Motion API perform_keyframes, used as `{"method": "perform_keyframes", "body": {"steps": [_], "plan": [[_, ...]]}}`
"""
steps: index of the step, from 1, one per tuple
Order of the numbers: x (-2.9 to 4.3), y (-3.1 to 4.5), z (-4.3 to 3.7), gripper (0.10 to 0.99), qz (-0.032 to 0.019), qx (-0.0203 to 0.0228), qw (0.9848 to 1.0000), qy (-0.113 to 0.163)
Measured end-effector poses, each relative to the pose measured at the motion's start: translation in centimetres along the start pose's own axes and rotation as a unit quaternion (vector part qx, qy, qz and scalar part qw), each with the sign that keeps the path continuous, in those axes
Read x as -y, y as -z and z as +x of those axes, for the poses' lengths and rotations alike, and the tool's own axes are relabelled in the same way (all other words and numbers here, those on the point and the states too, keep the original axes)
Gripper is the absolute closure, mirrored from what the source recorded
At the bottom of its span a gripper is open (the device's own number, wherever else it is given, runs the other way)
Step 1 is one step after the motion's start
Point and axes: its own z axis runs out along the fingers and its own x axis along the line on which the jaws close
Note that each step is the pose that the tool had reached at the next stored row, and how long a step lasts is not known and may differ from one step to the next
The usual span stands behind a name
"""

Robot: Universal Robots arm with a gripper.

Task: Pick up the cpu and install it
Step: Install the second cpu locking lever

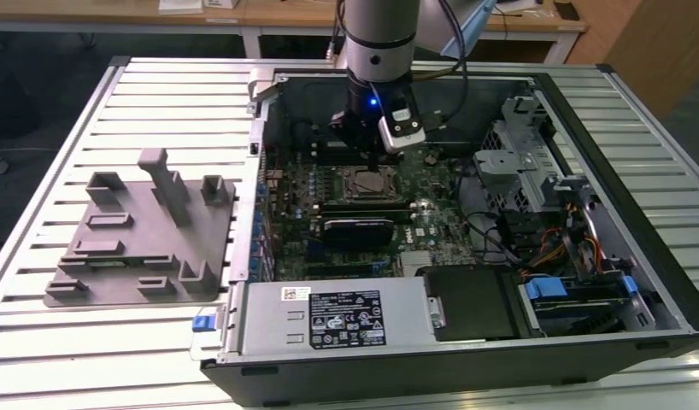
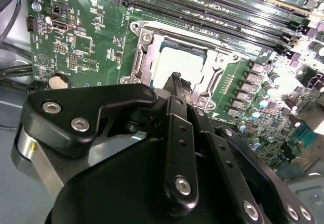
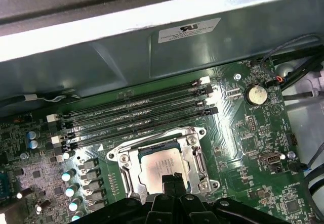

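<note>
Now small flat silvery-grey square cpu (image 3: 161,162) lies in metal-framed socket (image 3: 196,159) on green motherboard (image 3: 243,133). Black gripper (image 3: 173,179) just above cpu, fingertips pressed together, grasping nothing.

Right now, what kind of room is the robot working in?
Probably a workshop or test lab: an opened black desktop computer case lies on a ribbed metal workbench, beside a grey plastic tray with upright blocks, with wooden desks behind.
</note>
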Motion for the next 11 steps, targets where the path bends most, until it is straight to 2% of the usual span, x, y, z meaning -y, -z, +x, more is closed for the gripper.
{"method": "perform_keyframes", "body": {"steps": [11], "plan": [[0.23, 0.03, -0.07, 0.980, 0.0000, 0.0000, 1.0000, 0.000]]}}
